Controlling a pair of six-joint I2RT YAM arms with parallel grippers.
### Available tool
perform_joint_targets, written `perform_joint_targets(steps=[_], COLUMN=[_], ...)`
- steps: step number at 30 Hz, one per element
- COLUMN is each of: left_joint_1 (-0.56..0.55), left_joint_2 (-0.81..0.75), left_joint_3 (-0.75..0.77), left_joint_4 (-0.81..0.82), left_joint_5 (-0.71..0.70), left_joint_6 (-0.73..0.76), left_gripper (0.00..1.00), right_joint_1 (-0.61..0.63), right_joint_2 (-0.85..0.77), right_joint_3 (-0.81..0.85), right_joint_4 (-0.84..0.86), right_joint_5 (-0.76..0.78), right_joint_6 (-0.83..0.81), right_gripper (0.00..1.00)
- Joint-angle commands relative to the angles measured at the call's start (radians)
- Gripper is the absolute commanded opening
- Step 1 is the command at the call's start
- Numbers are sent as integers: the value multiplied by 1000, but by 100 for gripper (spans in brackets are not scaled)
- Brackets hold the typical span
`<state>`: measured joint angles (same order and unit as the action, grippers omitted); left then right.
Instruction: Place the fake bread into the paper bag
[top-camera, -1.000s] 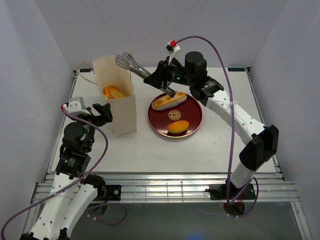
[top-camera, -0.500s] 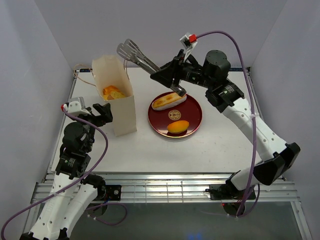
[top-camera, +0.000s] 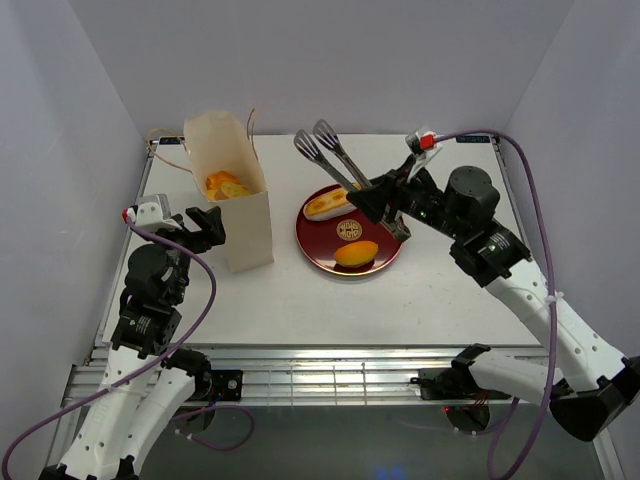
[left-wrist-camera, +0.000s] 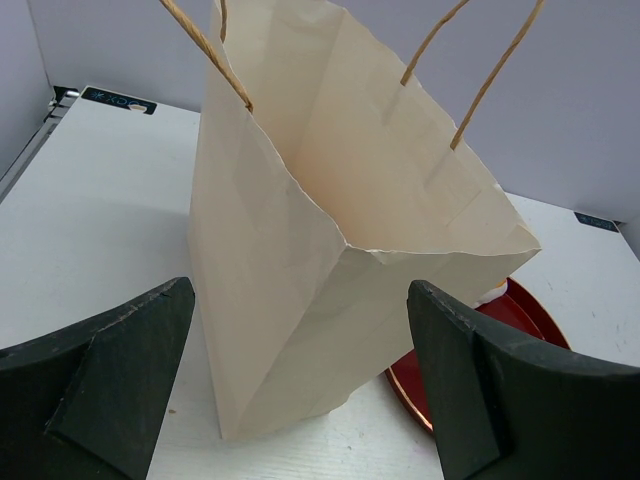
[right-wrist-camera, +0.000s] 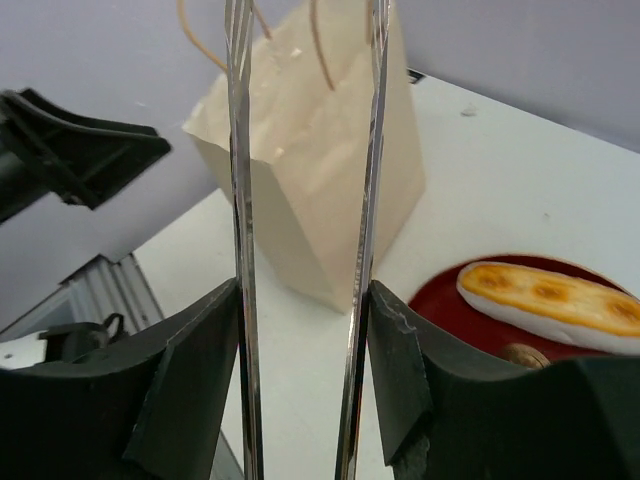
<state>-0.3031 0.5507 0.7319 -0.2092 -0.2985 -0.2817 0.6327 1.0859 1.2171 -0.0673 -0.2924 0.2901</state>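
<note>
The paper bag (top-camera: 238, 218) stands upright at the left, with orange fake bread (top-camera: 227, 185) inside it. A long cream-striped roll (top-camera: 325, 204) and an oval bun (top-camera: 356, 253) lie on the dark red plate (top-camera: 312, 247). My right gripper (top-camera: 388, 203) is shut on the handles of the silver tongs (top-camera: 328, 157), whose spread tips hang empty above the plate's far-left edge. In the right wrist view the tong arms (right-wrist-camera: 240, 250) run up between my fingers, with the bag (right-wrist-camera: 320, 190) and roll (right-wrist-camera: 550, 295) beyond. My left gripper (left-wrist-camera: 300, 290) is open, just short of the bag (left-wrist-camera: 300, 250).
White walls enclose the table on the left, back and right. The plate's rim (left-wrist-camera: 520, 320) shows just right of the bag in the left wrist view. A metal rail (top-camera: 330, 360) runs along the near edge.
My right arm has swung right, carrying the tongs from above the bag's mouth to over the plate. The tong tips have spread wider. The left arm has not moved.
</note>
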Motion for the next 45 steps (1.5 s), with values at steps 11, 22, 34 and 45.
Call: perform_joint_targets(steps=[11, 22, 34, 45], left_joint_1=[-4, -5, -7, -7], left_joint_2=[0, -3, -3, -8], left_joint_3=[3, 1, 3, 4], left_joint_4=[7, 7, 5, 5], left_joint_5=[-1, 4, 10, 18], left_joint_6=[-1, -1, -2, -2], left_gripper=[98, 98, 98, 98], right_joint_1=[-76, -281, -380, -406], right_joint_2=[-268, -268, -115, 6], right_joint_3=[-428, -668, -757, -760], right_joint_4=[-8, 106, 227, 276], right_joint_5=[623, 601, 519, 503], right_joint_6=[-3, 49, 63, 53], right_gripper=[56, 58, 61, 63])
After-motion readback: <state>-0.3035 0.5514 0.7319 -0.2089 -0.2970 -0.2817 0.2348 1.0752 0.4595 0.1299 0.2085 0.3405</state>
